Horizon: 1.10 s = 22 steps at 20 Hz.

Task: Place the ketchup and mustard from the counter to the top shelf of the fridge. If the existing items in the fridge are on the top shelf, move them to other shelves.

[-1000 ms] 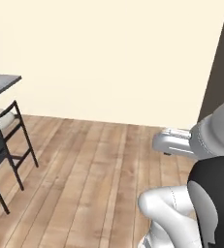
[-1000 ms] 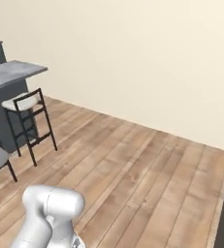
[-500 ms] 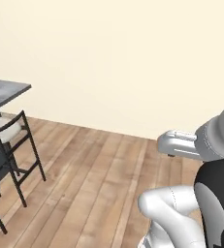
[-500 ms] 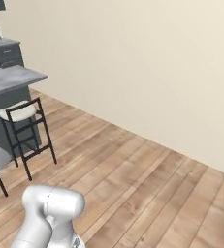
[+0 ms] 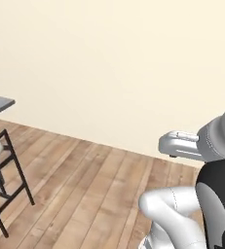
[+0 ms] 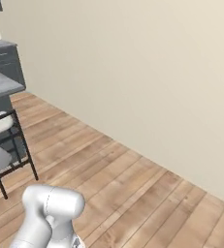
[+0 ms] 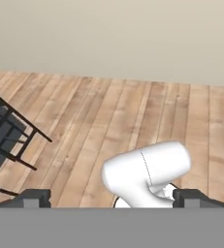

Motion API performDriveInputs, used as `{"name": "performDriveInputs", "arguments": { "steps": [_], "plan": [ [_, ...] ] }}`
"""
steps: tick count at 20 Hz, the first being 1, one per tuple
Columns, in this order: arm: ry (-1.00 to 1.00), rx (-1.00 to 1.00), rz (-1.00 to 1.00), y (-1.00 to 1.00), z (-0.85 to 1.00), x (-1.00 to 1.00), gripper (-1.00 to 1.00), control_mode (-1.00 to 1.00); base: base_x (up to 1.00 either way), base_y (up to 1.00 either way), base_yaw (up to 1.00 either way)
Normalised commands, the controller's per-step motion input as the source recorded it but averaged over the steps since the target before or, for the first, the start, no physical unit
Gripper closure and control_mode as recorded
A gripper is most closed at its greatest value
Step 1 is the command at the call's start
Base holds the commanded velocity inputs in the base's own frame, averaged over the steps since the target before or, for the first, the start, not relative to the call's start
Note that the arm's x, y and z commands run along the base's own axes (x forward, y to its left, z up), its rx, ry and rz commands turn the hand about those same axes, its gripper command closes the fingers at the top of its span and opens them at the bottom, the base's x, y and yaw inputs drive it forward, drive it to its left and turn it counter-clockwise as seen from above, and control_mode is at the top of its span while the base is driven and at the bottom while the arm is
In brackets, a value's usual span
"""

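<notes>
the pincer (image 7: pixel 111 197) stands wide and empty over wooden floor (image 7: pixel 104 121); the grey surface (image 6: pixel 2 85) lies far left.

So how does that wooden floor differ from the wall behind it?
The floor is brown wood laid in long planks with visible seams and grain; the wall is a plain cream surface with no pattern at all. The floor lies flat, and a black-framed stool stands on it; the wall rises upright with nothing against it here. Both are warm, light-toned, and meet along one straight line.
</notes>
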Motion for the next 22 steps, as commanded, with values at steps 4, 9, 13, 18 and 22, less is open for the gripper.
{"name": "performDriveInputs", "arguments": {
  "steps": [4,9,13,18,22],
  "plan": [
    [0.0,0.0,0.0,0.0,0.0,0.0,-1.0,1.0,1.0,-0.26,0.18],
    [0.0,0.0,0.0,0.0,0.0,0.0,-1.0,1.0,1.0,-0.23,0.15],
    [0.0,0.0,0.0,0.0,0.0,0.0,-1.0,1.0,1.0,-0.19,0.14],
    [0.0,0.0,0.0,0.0,0.0,0.0,-1.0,1.0,1.0,-0.09,0.2],
    [0.0,0.0,0.0,0.0,0.0,0.0,-1.0,1.0,1.0,0.0,0.46]
  ]
}}
